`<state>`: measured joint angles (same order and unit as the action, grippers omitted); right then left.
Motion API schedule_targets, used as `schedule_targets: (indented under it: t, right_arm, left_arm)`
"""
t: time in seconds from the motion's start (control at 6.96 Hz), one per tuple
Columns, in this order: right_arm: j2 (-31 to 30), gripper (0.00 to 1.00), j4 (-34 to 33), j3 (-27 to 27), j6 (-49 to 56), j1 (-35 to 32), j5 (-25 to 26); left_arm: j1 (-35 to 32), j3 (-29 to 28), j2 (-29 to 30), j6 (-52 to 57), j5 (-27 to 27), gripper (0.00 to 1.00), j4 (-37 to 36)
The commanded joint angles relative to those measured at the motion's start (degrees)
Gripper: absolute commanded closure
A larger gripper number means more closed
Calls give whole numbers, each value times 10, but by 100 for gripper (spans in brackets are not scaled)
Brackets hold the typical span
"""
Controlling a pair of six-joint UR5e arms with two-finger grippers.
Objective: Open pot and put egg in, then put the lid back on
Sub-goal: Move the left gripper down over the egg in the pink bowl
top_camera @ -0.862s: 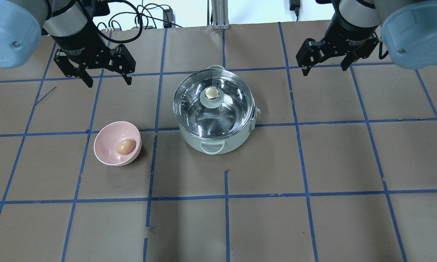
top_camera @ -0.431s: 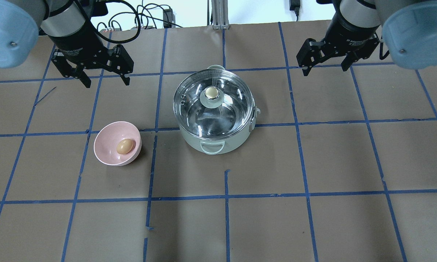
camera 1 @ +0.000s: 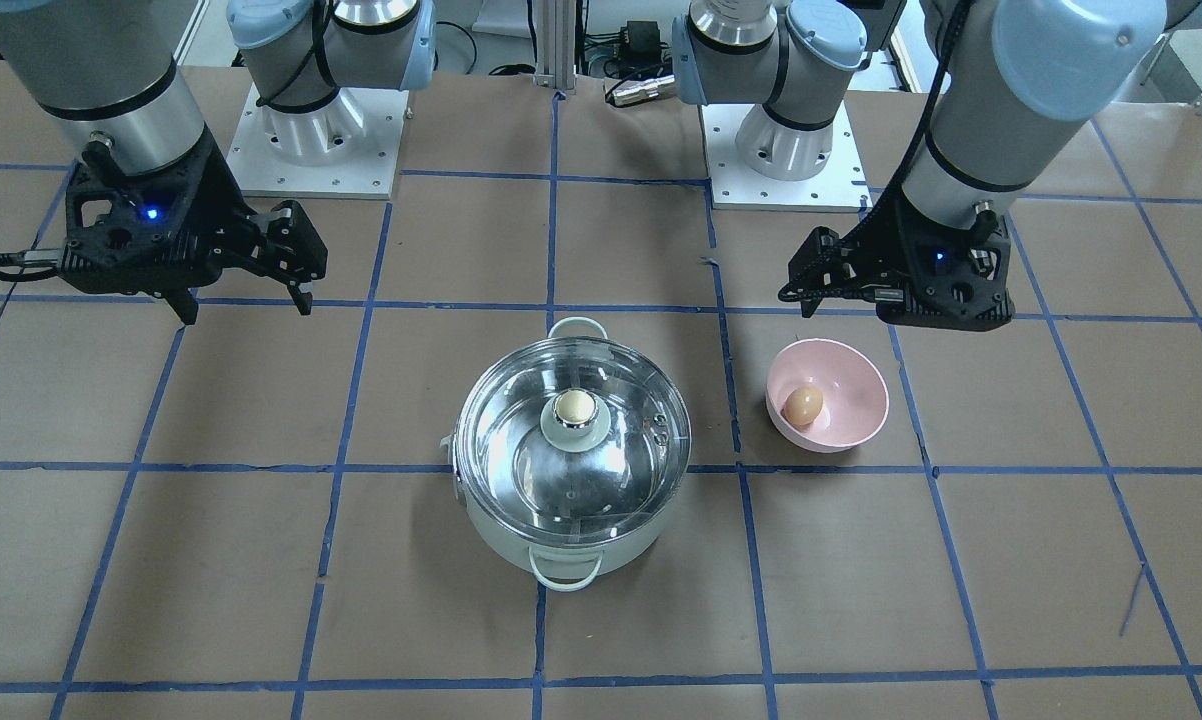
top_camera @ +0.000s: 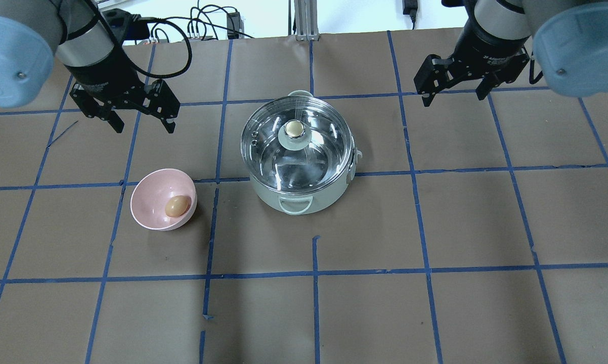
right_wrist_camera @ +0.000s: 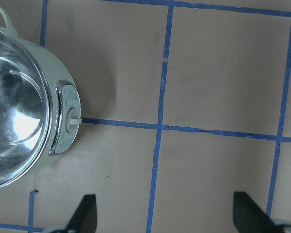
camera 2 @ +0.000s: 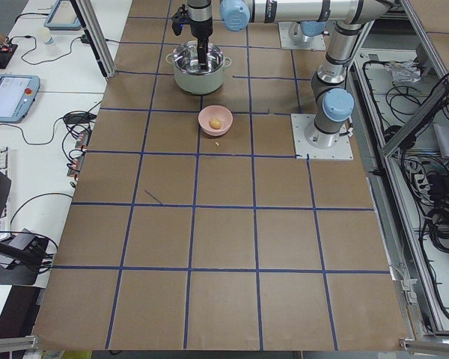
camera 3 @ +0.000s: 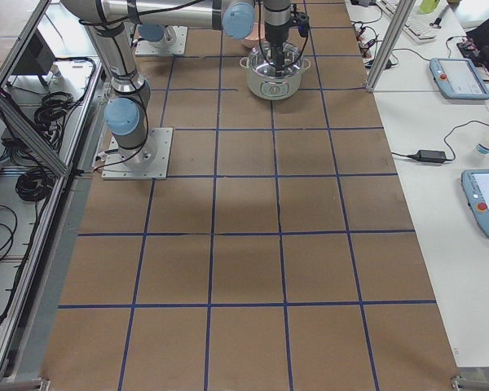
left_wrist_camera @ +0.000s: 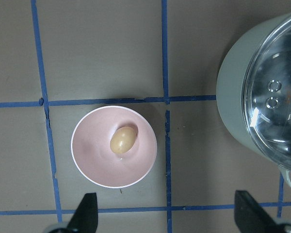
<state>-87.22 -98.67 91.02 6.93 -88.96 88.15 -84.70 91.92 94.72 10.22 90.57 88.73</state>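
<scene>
The pale mint pot (top_camera: pixel 304 194) stands mid-table with the glass lid (top_camera: pixel 268 151) on it, its cream-gold knob (top_camera: pixel 295 130) at centre. The brown egg (top_camera: pixel 177 206) lies in a pink bowl (top_camera: pixel 149 194) left of the pot. My left gripper (top_camera: pixel 143 129) is open and empty, above the table behind the bowl. My right gripper (top_camera: pixel 453 99) is open and empty, behind and right of the pot. The left wrist view shows the egg (left_wrist_camera: pixel 123 141) in the bowl (left_wrist_camera: pixel 92 160), with the pot (left_wrist_camera: pixel 231 102) at the right. The right wrist view shows the pot's side (right_wrist_camera: pixel 51 82).
The table is brown paper with a blue tape grid (top_camera: pixel 314 273). The pot has a control dial (right_wrist_camera: pixel 70 119) on its right side and loop handles front (top_camera: pixel 295 203) and back. Cables (top_camera: pixel 198 20) lie beyond the far edge.
My left gripper has moved a little left and forward, toward the bowl. The right gripper, pot, lid and egg have stayed almost still.
</scene>
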Motion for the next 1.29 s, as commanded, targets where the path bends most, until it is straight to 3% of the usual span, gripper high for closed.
schedule_targets:
  t: [0.0,0.29,0.72,1.15]
  right_arm:
    - [0,0,0,3,1,0,0]
    - [0,0,1,4,1,1,0]
    - [0,0,1,6,2,1,0]
    - [-1,0,0,11,7,2,-1]
  left_arm:
    - [59,82,-3,73,-1,0,-43]
    - [70,104,13,147,1,0,-95]
    - [75,207,12,157,1,0,-206]
    - [75,272,14,164,2,0,-292]
